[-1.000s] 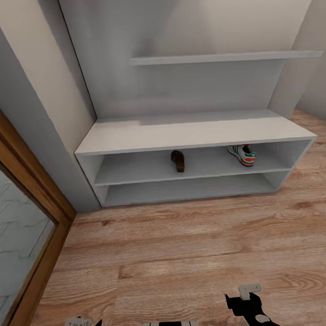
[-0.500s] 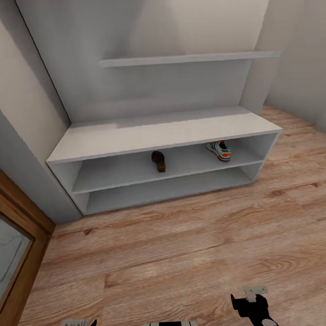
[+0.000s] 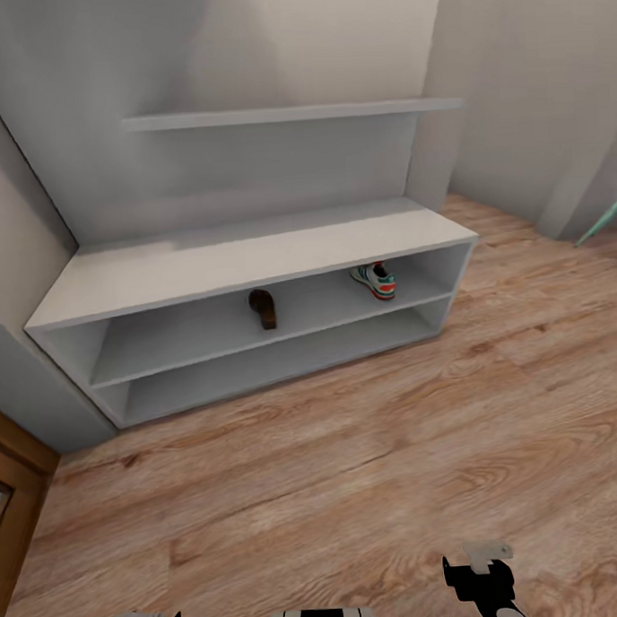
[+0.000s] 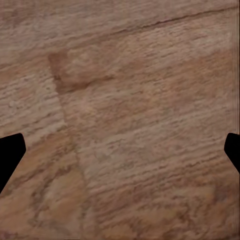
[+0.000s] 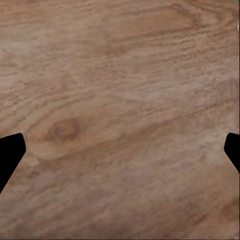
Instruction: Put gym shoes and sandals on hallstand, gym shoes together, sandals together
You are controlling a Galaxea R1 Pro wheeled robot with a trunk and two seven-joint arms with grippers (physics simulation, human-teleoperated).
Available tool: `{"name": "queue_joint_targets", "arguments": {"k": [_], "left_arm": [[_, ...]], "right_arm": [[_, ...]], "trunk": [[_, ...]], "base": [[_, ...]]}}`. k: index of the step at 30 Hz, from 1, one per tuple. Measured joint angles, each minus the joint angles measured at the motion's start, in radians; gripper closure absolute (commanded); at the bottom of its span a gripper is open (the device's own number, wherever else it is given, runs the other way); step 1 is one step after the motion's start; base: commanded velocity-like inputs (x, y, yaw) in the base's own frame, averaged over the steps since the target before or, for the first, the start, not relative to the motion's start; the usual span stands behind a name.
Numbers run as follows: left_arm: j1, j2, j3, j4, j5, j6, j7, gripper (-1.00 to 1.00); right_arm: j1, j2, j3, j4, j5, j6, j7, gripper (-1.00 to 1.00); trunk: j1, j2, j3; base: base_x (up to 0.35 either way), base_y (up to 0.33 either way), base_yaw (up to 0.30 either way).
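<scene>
The white hallstand point(image 3: 243, 257) stands against the wall in the head view, with a floating shelf above it. On its upper open shelf lies one brown sandal point(image 3: 263, 308) near the middle. One cream gym shoe point(image 3: 375, 280) with green stripes and red patches sits further right on the same shelf. Both arms hang low at the bottom edge of the head view. My left gripper point(image 4: 120, 150) is open over bare corridor floor point(image 3: 351, 468), and my right gripper point(image 5: 120, 150) is open over floor planks too, each with nothing between its fingers.
A wooden door frame point(image 3: 12, 501) shows at the left edge. A corner wall point(image 3: 515, 111) rises right of the hallstand, with a pale green slanted object point(image 3: 605, 219) at the far right edge. Wide floor lies between me and the rack.
The whole head view has swung right: the hallstand and door frame have shifted left in the picture. The shoe and sandal keep their places on the shelf. Both grippers stay open.
</scene>
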Motion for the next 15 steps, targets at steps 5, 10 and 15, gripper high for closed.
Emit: {"name": "queue_joint_targets", "arguments": {"k": [5, 10, 15], "left_arm": [[0.000, 0.000, 0.000, 0.002, 0.000, 0.000, 0.000, -1.00], [0.000, 0.000, 0.001, 0.001, 0.000, 0.000, 0.000, -1.00], [0.000, 0.001, 0.001, 0.001, -0.001, 0.000, 0.000, -1.00]], "right_arm": [[0.001, 0.000, 0.000, 0.000, 0.000, 0.000, 0.000, -1.00], [0.001, 0.001, 0.000, 0.000, -0.001, -0.001, 0.000, -1.00], [0.001, 0.000, -0.001, 0.000, -0.001, -0.001, 0.000, -1.00]], "trunk": [[0.000, 0.000, 0.000], [0.000, 0.000, 0.000], [0.000, 0.000, 0.000]], "base": [[0.000, 0.000, -0.273], [0.000, 0.000, -0.273], [0.000, 0.000, -0.273]]}}
